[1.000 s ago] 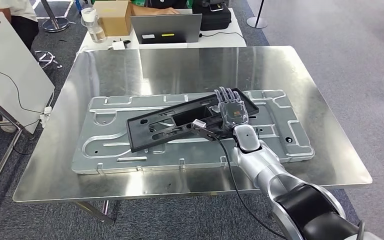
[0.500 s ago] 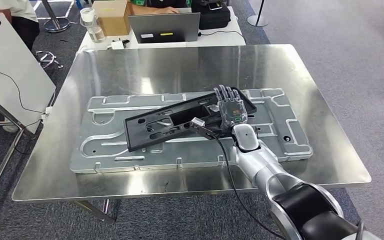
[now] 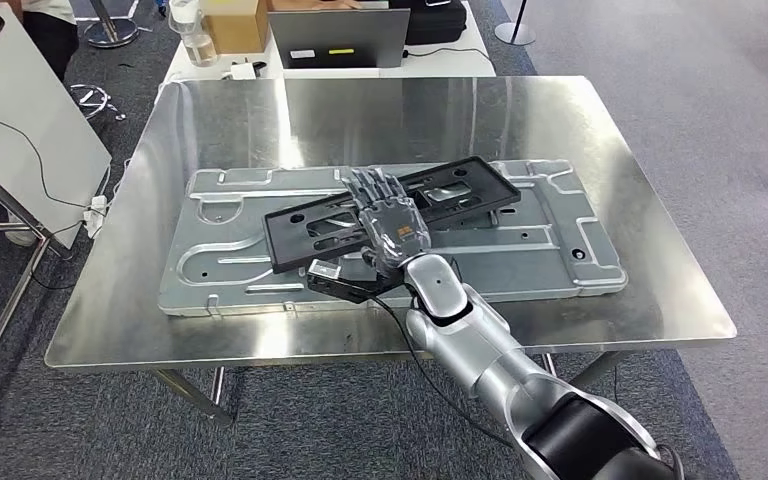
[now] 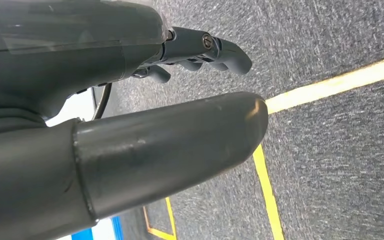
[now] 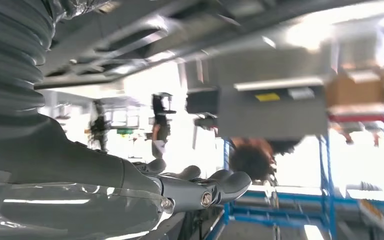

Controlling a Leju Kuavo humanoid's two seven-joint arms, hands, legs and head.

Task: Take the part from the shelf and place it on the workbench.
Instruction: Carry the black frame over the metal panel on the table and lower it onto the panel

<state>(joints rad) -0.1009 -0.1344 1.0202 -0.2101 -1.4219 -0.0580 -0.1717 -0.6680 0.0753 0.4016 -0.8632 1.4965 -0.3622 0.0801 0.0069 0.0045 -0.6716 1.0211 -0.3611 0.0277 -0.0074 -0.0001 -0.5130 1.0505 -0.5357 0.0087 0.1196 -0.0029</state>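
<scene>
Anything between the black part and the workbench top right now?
Yes: the long black plastic frame part lies on a large stamped grey metal panel that covers the middle of the steel workbench, so it rests on that panel, not the bare top. The right hand lies over it.

Head view is evenly and brightly lit from overhead; broad soft glare is spread across the far half of the steel workbench (image 3: 580, 130), and only faint shadows are cast under the black part (image 3: 460, 190). The left wrist view is dimmer, with the thick thumb (image 4: 170, 145) rendered soft at close range. The right wrist view is motion-blurred and blown out by backlight behind the right hand (image 5: 145, 195).
</scene>
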